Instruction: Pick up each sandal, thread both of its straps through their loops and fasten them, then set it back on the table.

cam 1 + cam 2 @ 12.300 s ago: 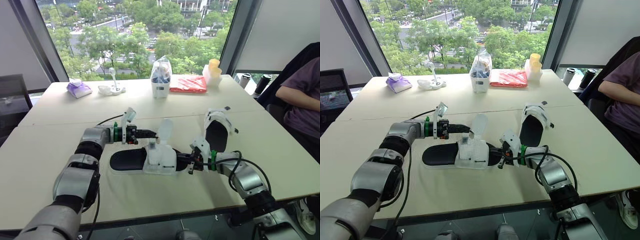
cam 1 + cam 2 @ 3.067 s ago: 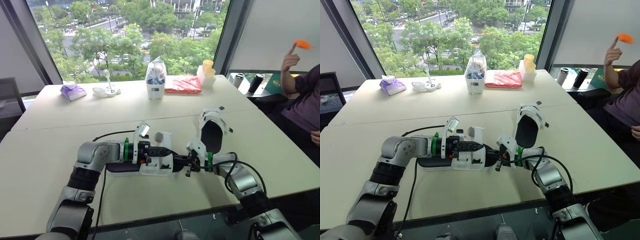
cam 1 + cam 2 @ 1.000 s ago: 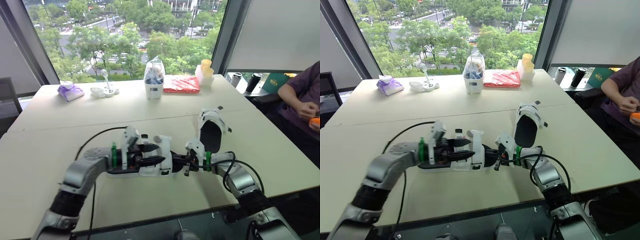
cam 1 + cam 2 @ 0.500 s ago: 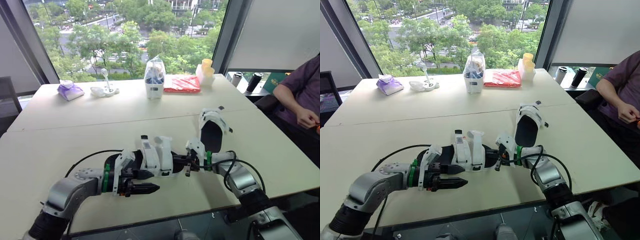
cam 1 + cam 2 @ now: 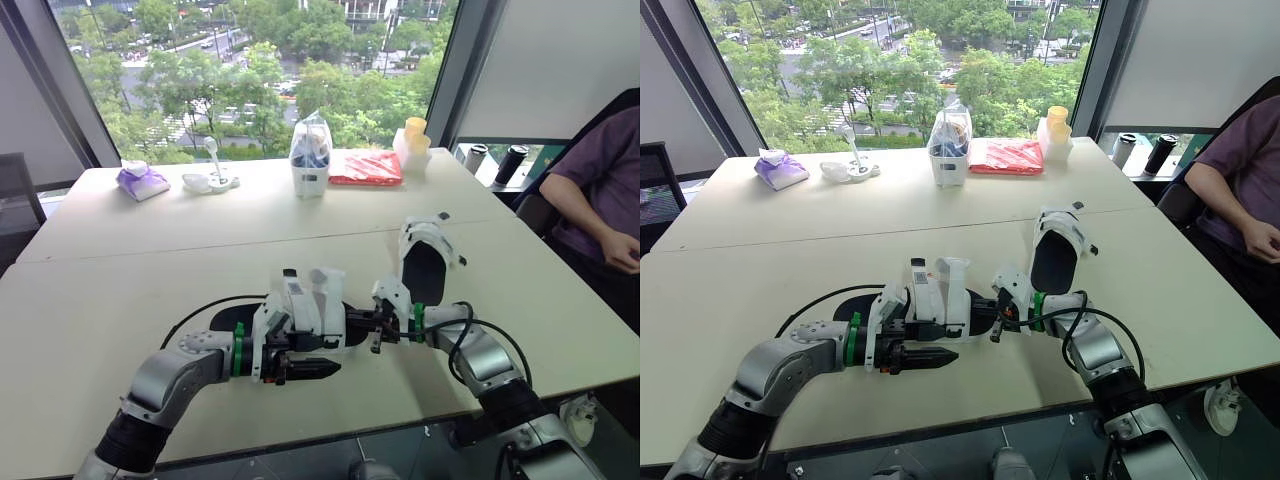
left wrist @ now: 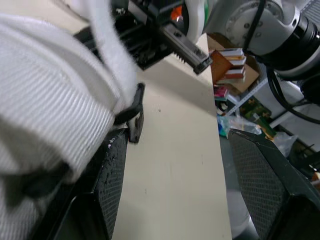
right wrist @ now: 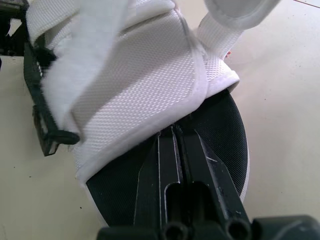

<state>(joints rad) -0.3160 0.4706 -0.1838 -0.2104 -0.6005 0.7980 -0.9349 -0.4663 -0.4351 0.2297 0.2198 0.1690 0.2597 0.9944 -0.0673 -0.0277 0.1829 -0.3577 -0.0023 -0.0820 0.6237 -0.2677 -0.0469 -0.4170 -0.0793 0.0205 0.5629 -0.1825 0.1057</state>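
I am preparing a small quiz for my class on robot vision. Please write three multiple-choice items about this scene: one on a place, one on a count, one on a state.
1. Where does the red packet lie?
A. At the far edge of the table, next to the clear bag.
B. On the floor.
C. On a chair.

2. How many sandals are on the table?
A. One.
B. Two.
C. Three.

3. How do the fingers of the left gripper stand?
A. Shut on a strap.
B. Shut on nothing.
C. Open.

Answers:
1 A: the red packet lies beside the clear bag, by the window.
2 B: there is a near sandal and a far sandal.
3 C: the left wrist view shows the fingers apart, with bare table between them.
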